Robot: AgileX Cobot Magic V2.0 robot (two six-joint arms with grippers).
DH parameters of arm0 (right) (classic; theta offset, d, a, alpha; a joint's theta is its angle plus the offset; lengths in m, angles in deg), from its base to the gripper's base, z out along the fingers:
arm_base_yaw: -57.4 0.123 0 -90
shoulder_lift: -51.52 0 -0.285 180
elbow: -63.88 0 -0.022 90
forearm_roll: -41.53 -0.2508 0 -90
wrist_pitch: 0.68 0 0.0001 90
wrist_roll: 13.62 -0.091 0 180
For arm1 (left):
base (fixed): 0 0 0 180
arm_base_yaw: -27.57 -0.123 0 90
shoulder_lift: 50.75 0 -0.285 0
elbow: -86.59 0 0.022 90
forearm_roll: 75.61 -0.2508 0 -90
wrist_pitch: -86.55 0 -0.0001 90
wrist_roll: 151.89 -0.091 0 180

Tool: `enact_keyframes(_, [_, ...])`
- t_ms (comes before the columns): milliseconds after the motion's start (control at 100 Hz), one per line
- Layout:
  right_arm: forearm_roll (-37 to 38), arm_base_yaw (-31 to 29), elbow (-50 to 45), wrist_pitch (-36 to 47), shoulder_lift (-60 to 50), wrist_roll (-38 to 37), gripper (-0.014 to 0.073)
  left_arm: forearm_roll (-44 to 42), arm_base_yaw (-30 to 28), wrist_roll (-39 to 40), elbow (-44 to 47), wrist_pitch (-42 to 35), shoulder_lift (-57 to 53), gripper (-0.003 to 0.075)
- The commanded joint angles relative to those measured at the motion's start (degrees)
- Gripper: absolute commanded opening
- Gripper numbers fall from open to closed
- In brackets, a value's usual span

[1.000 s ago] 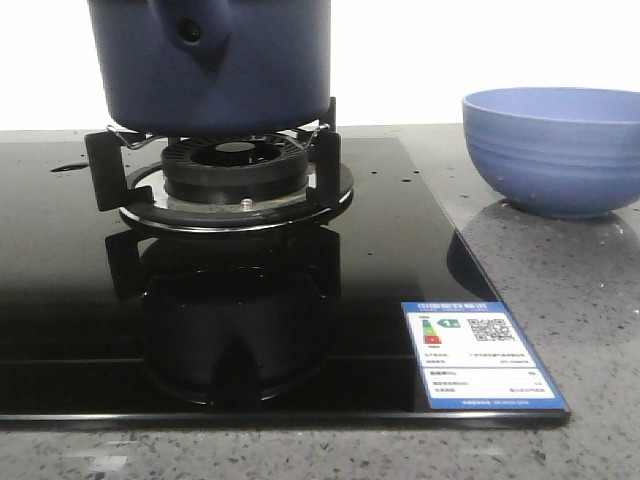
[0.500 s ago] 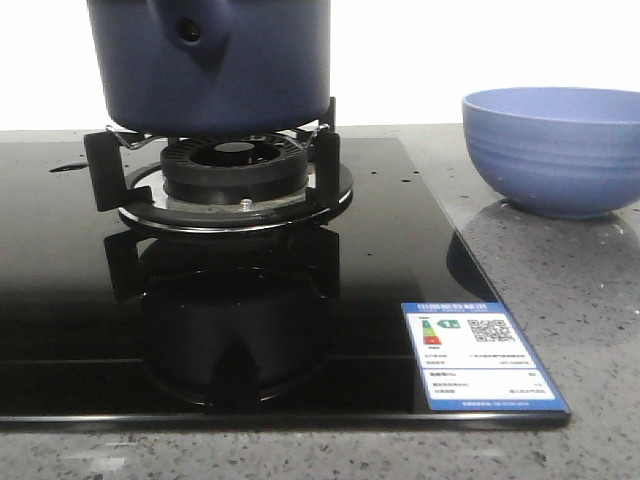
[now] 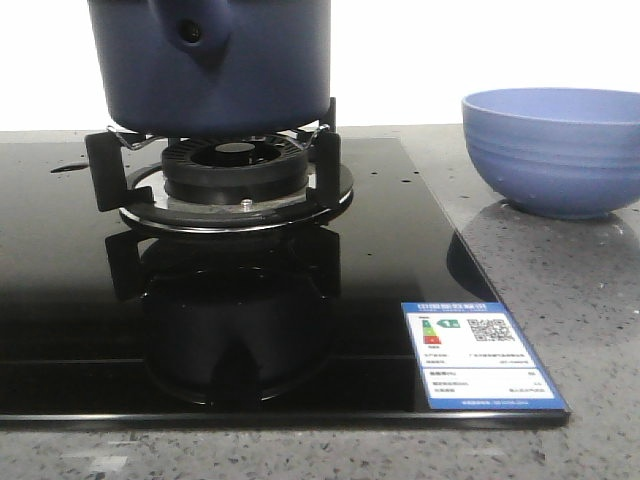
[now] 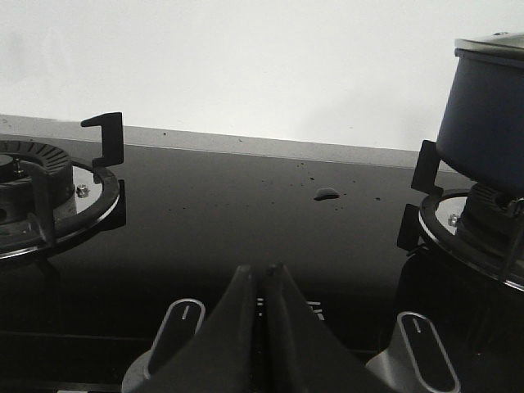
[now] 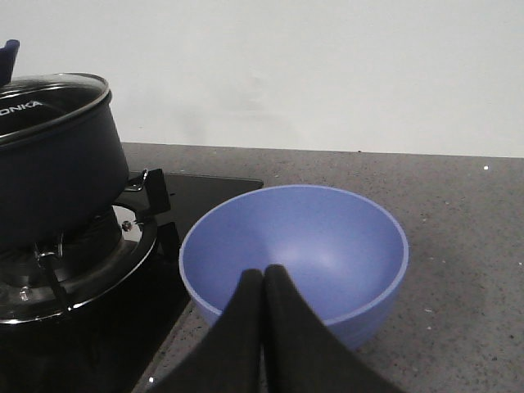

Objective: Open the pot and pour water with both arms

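The pot (image 3: pixel 210 65) is a large, round, dark navy vessel with straight matte sides and a stubby handle socket (image 3: pixel 192 33) of the same colour, a hole in its end facing me. It sits on the black prongs of the burner grate (image 3: pixel 235 175) at the back of the glossy black cooktop (image 3: pixel 90 300), which mirrors the burner beneath it. From my right wrist I can see its glass lid (image 5: pixel 51 97) with a metal rim in place, part of a brand word showing through the glass. The front view cuts off the pot's top, and each wrist view shows only one flank of it. My left gripper (image 4: pixel 264 282) hangs above the control knobs (image 4: pixel 182 319), fingers pressed together on nothing. My right gripper (image 5: pixel 263 282) is likewise closed and empty, poised over the lighter blue bowl (image 5: pixel 295 254) that stands on the grey speckled counter (image 5: pixel 458 246) beside the cooktop.
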Motion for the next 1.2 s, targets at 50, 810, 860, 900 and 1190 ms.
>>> enact_keyframes(50, [-1.71,-0.09,1.29,0.33,0.13,0.57,-0.0063,0.51,-0.19,0.59,1.88,-3.99,-1.62,-0.0020])
enact_keyframes(810, [23.46,-0.09,5.32,3.77,0.13,-25.34,-0.0063,0.60,-0.19,0.59,1.88,-3.99,-1.62,-0.0020])
enact_keyframes(860, [39.85,-0.09,7.04,3.88,0.13,-42.19,-0.0063,0.60,-0.19,0.59,1.88,-3.99,-1.62,-0.0020])
enact_keyframes(900, [52.87,-0.09,8.06,4.28,0.13,-56.19,-0.0063,0.60,-0.19,0.59,1.88,-3.99,-1.62,-0.0020])
enact_keyframes(1190, [78.60,0.03,-0.08,17.86,-8.36,-78.48,-0.0063,0.60,-0.19,0.59,1.88,-3.99,-1.62,-0.0020])
